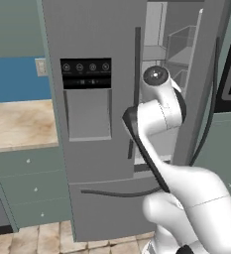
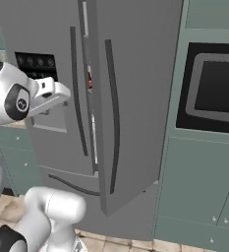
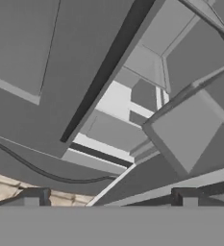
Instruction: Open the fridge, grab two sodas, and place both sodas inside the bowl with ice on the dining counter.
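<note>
Though ajar, fridge [image 3: 132, 129] before tool [image 3: 108, 198] (wide-jawed)

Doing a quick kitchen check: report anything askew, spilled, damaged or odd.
Nothing stands out. The fridge's right door stands part open, as the job needs; no spill or damage shows. The gripper is open and empty.

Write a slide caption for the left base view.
Arm reaches toward the fridge, its right door swung open onto pale shelves.
</note>
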Motion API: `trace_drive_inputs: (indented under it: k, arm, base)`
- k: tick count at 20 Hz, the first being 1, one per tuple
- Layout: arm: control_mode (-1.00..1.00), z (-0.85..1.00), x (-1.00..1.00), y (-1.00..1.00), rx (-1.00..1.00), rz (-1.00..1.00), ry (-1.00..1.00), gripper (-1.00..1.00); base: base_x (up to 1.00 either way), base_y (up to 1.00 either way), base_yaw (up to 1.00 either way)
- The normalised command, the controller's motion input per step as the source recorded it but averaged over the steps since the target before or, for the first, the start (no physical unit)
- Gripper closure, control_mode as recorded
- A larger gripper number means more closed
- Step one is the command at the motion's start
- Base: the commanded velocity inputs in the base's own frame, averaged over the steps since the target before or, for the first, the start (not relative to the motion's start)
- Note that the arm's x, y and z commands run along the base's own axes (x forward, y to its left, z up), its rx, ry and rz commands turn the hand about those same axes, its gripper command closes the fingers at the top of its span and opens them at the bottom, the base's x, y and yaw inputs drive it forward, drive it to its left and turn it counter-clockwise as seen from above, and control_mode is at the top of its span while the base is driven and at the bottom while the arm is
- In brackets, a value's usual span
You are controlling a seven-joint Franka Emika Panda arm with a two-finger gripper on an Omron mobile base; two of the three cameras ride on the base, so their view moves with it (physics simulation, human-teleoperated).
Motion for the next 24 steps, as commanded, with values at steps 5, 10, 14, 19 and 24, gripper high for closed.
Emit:
trace_drive_inputs:
  k: [5, 10, 14, 19, 24]
  arm:
    - [-1.00, 0.00, 0.79, -0.30, 0.00, 0.00, 0.03, -1.00]
    - [-1.00, 0.00, 0.63, -0.59, 0.00, 0.00, 0.02, -1.00]
    - [-1.00, 0.00, 0.35, -0.73, 0.00, -0.01, 0.01, -1.00]
    - [-1.00, 0.00, 0.02, -0.86, 0.00, -0.02, 0.00, -1.00]
    - [-1.00, 0.00, 0.00, -0.92, 0.01, -0.04, 0.00, -1.00]
  base:
    - [0.00, 0.00, 0.00]
    - [0.00, 0.00, 0.00]
    - [0.00, 0.00, 0.00]
    - [0.00, 0.00, 0.00]
    - [0.00, 0.00, 0.00]
